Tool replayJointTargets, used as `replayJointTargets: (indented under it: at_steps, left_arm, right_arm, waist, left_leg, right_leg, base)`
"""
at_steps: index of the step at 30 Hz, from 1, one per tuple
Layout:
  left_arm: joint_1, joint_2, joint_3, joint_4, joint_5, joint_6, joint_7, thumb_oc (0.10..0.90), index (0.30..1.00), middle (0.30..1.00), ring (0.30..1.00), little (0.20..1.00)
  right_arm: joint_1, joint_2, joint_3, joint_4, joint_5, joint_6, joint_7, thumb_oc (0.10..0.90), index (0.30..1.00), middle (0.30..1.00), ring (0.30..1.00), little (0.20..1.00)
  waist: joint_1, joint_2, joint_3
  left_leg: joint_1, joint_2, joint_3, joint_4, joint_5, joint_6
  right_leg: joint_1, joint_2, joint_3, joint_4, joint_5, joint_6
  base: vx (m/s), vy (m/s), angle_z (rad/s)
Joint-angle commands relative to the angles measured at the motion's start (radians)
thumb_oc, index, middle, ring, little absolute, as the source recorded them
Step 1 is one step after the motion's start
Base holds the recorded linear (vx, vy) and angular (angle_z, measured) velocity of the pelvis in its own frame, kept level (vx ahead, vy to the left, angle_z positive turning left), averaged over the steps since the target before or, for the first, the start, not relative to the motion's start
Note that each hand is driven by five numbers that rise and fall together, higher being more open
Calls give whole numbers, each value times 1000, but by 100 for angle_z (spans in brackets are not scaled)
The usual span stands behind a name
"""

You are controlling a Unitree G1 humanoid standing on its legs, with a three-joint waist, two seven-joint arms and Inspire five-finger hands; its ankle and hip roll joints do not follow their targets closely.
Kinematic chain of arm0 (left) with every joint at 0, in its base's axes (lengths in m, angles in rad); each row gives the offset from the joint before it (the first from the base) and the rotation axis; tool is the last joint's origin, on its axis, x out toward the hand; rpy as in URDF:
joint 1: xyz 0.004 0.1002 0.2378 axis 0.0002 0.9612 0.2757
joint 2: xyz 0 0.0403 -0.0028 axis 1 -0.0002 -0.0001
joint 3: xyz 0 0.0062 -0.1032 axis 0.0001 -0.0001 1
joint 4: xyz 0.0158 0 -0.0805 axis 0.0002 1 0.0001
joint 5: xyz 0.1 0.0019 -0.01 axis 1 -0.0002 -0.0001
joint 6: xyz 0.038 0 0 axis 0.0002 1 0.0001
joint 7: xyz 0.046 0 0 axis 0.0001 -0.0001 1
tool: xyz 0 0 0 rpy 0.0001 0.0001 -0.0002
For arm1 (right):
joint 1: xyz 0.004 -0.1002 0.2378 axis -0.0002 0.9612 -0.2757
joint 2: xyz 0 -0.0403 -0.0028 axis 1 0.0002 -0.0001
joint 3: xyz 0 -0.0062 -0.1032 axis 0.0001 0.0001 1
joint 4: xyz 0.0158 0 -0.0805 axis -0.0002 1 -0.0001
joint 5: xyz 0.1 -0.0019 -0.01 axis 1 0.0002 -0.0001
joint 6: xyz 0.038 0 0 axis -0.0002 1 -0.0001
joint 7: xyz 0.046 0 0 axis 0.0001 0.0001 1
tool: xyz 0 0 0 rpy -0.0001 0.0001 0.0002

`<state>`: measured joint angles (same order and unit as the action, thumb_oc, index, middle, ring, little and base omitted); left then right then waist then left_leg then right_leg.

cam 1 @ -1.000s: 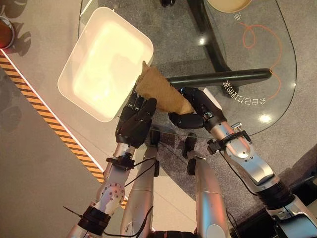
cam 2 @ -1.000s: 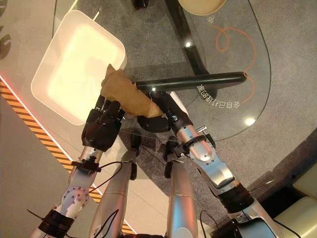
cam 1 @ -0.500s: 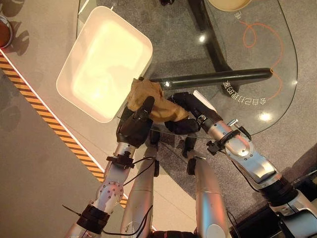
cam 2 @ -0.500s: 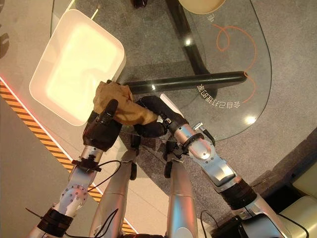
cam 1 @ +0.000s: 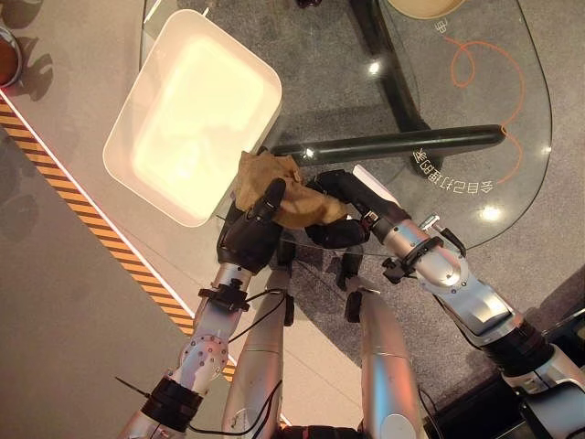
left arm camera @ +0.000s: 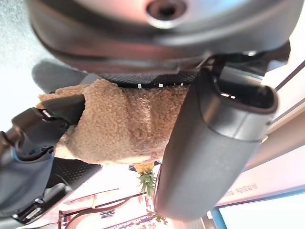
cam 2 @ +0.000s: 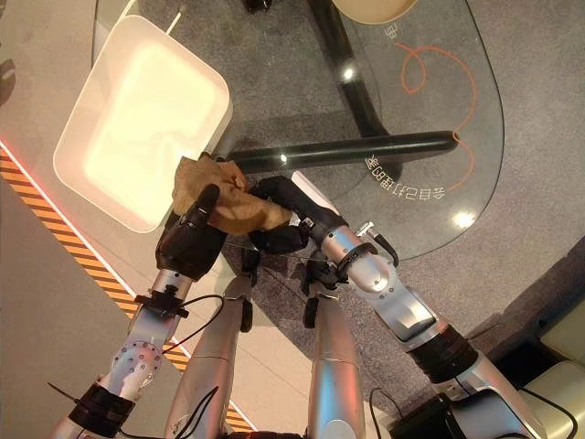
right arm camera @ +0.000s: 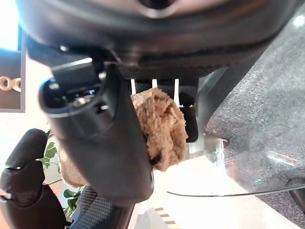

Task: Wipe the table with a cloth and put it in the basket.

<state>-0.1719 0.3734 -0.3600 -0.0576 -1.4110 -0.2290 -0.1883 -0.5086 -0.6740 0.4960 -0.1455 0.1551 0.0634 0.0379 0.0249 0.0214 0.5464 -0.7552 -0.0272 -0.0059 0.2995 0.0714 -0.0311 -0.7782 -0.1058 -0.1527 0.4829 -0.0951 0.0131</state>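
Right hand clutches cloth, left hand open around it

One second ago the cloth stood as a long upright cone, its tip over the rim of the white basket. It is now bunched into a low, crumpled wad at that rim, just beside the basket's near corner. The left hand, then flat against the cloth with straight fingers, is still open around it, thumb laid over the top. The right hand has rolled inward and shifted toward the left hand, clamping the cloth's other side.
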Motion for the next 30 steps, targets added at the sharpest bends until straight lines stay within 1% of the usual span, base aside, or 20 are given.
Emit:
replayJointTargets:
  at_steps: [1, 4, 15, 23, 24, 25, 26, 29, 30]
  left_arm:
    - [-15, -15, -54, -163, 49, -45, -80, 100, 300, 300, 300, 200]
    - [-16, -23, -46, -161, 28, -67, -93, 100, 300, 300, 300, 200]
    - [-11, -41, -39, -170, 29, -74, -99, 100, 300, 300, 300, 200]
    - [-11, -48, -34, -168, 24, -94, -115, 100, 300, 300, 300, 200]
    - [-11, -51, -33, -167, 28, -96, -112, 100, 300, 300, 300, 200]
    - [-11, -52, -33, -167, 28, -96, -112, 100, 300, 300, 300, 200]
    - [-9, -59, -28, -164, 27, -96, -118, 100, 300, 300, 300, 200]
    - [-6, -65, -24, -165, 20, -100, -131, 100, 300, 300, 300, 200]
    - [-3, -69, -16, -170, 14, -102, -138, 100, 300, 300, 300, 200]
  right_arm:
    - [-86, 21, 70, -265, 4, -114, 21, 100, 300, 300, 300, 200]
    - [-80, 26, 68, -261, 1, -118, 22, 100, 300, 300, 300, 200]
    - [-77, 41, 63, -260, -13, -102, 10, 100, 300, 300, 300, 200]
    - [-69, 41, 45, -250, -3, -111, -43, 100, 300, 300, 300, 200]
    - [-62, 48, 32, -245, 11, -121, -86, 394, 552, 552, 552, 494]
    - [-60, 50, 30, -244, 11, -124, -96, 495, 639, 639, 639, 595]
    - [-51, 60, 10, -239, 1, -131, -118, 800, 900, 900, 900, 900]
    - [-38, 69, -7, -239, -17, -133, -138, 800, 900, 900, 900, 900]
    - [-20, 68, -33, -243, -31, -141, -164, 800, 900, 900, 900, 900]
  waist:
    - [-2, 13, -26]
    - [-1, 10, -26]
    - [3, 5, -26]
    - [0, 2, -26]
    - [-1, 0, -26]
    - [-1, -1, -26]
    - [-3, -2, -26]
    - [-6, -2, -26]
    - [-10, -4, -26]
  left_leg:
    - [19, -71, 69, 68, -104, 50]
    - [22, -72, 67, 65, -102, 51]
    - [27, -72, 66, 57, -100, 50]
    - [34, -71, 69, 53, -101, 51]
    - [38, -71, 71, 51, -101, 51]
    - [38, -70, 71, 51, -101, 51]
    - [41, -70, 72, 50, -102, 50]
    - [44, -69, 74, 47, -103, 50]
    - [48, -68, 76, 42, -103, 51]
  right_leg:
    - [35, 63, 12, -103, 65, 26]
    - [36, 64, 11, -103, 67, 27]
    - [38, 64, 9, -105, 68, 28]
    - [42, 67, 10, -106, 68, 28]
    - [46, 68, 11, -108, 68, 28]
    - [47, 68, 11, -108, 68, 28]
    - [49, 68, 12, -108, 67, 28]
    - [50, 70, 15, -109, 67, 28]
    - [52, 72, 18, -111, 68, 30]
  base:
    - [0, 0, 0]
    - [0, 0, 0]
    - [0, 0, 0]
    - [0, 0, 0]
    - [0, 0, 0]
    - [0, 0, 0]
    - [0, 0, 0]
    - [0, 0, 0]
    - [0, 0, 0]
